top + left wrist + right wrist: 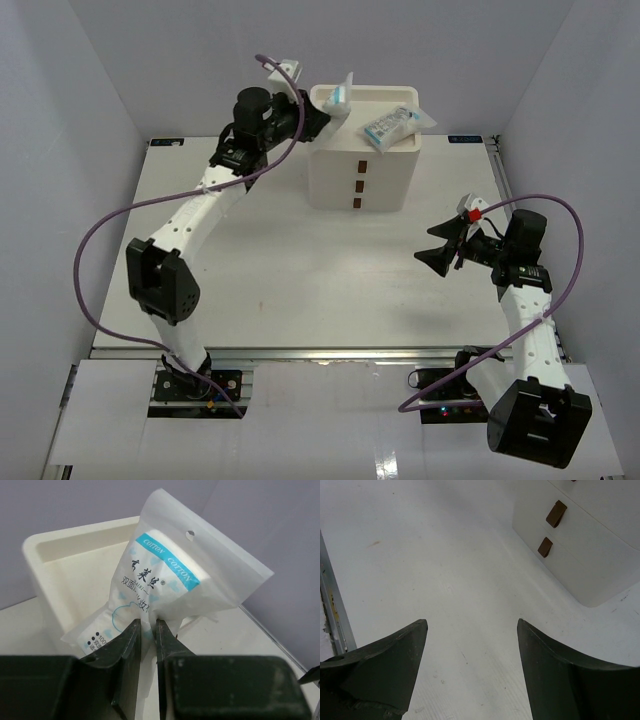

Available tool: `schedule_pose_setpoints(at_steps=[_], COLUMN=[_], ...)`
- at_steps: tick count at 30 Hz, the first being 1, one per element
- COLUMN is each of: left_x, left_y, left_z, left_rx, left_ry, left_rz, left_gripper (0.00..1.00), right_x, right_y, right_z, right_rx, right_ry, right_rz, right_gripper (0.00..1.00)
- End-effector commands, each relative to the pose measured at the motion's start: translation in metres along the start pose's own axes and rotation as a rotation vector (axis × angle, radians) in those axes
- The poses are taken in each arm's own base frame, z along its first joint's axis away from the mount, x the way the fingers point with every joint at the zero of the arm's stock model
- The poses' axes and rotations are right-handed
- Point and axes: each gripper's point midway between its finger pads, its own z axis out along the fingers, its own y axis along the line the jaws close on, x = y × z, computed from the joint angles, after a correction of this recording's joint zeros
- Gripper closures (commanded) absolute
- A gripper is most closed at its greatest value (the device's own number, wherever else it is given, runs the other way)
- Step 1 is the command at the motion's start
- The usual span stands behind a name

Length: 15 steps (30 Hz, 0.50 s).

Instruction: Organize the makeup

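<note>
Left gripper (146, 625) clamping the clear blue-printed cotton packet (165, 580) over the white drawer box (75, 562), we needed to lower and release; right gripper (471, 625) gaped.

The drawer box (362, 150) sits toward the back of the table (280, 260). A packet (395, 125) lies in its top tray, right side. My left gripper (147, 630) pinches a second packet (165, 575) over the tray's left rear corner. My right gripper (447, 245) hangs front-right of the box, fingers apart.
</note>
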Motion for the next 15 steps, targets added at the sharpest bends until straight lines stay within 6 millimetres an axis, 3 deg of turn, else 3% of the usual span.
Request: schedule_pose_setpoints(at_steps=[1,6,10,15], left_x=[-0.015,-0.015,-0.006,-0.01], left_y=[-0.022,-0.026,-0.02,-0.006], left_z=[0.035,0.081,0.096,0.097], left_rx=[-0.017,-0.069,-0.128,-0.213], left_ry=[-0.031,-0.052,-0.052,-0.074], left_rz=[0.017,0.058,0.075,0.081], left_gripper=[1.0,0.99,0.85,0.58], right_x=[-0.004,-0.005,-0.005,-0.005], right_y=[-0.002,-0.002,-0.002,-0.001], right_z=[-0.002,-0.003,-0.003,-0.004], right_rx=[0.014,0.016,0.016,0.016], right_ry=[-0.01,-0.011,-0.012,-0.013], right_rz=[-0.032,-0.035,-0.034,-0.036], right_gripper=[0.21,0.21,0.21,0.21])
